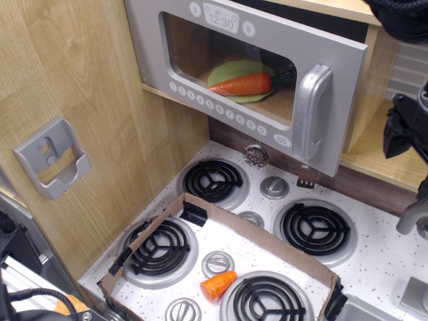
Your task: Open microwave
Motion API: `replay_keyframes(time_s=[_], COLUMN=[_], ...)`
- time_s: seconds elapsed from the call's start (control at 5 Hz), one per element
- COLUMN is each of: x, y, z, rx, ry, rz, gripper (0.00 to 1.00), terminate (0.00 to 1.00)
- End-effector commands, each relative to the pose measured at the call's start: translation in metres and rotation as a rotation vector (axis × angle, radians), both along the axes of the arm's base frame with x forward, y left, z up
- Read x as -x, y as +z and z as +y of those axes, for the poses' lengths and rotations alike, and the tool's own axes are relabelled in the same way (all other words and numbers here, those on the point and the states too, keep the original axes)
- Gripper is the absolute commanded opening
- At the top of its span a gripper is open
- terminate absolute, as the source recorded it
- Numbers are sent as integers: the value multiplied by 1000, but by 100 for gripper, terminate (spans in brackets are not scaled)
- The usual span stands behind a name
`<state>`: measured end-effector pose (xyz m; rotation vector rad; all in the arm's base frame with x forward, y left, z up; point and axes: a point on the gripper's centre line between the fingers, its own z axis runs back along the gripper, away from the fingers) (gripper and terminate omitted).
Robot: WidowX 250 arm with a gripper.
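Observation:
The silver-grey microwave (200,73) sits in a wooden cabinet at the upper middle. Its clear window door shows a carrot (244,84) on a green plate (235,71) inside. The curved grey handle (310,111) runs down the door's right side. White round buttons (221,109) line the door's bottom edge, and the clock (221,19) reads 12:30. The door's right edge stands slightly out from the cabinet, with a dark gap at the top right. My black gripper (406,130) is at the far right edge, apart from the handle; its fingers are cut off by the frame.
Below is a white toy stove (381,261) with four black burners and grey knobs. A cardboard frame (254,231) lies on it around the front burners. A small orange cup (219,285) lies on the stove. A grey holder (50,157) hangs on the left wooden wall.

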<state>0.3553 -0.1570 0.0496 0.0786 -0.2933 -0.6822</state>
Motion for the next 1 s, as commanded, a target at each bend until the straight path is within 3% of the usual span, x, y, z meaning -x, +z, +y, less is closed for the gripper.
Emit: replay_keyframes(time_s=[0.0, 0.6, 0.8], x=[2, 43, 60], y=[4, -9, -11], z=[27, 53, 69], rx=[6, 25, 39], ry=[79, 262, 345], rz=[-85, -49, -38], gripper=[100, 100, 100], terminate=[0, 0, 100])
